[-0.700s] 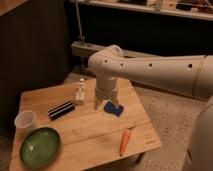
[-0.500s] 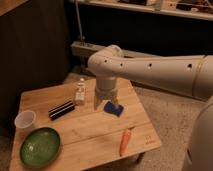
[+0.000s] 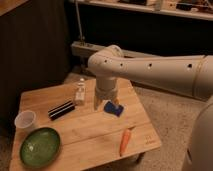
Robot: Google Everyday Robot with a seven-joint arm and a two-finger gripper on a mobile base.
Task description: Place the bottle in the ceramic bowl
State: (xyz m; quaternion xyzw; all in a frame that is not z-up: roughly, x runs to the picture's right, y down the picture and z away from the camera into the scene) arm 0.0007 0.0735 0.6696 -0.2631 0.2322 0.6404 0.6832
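One wooden table carrying one bottle upright near its back edge, one green ceramic bowl at its front-left corner, one plastic cup, one black bar, one blue block and one carrot. The arm elbows straight down, with the gripper low over the table's back-middle; it's part open.

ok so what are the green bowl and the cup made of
The green bowl looks like glazed ceramic, going by its glossy sheen. The cup seems to be thin plastic: milky and translucent. The gripper hangs beside the bottle, over the table.
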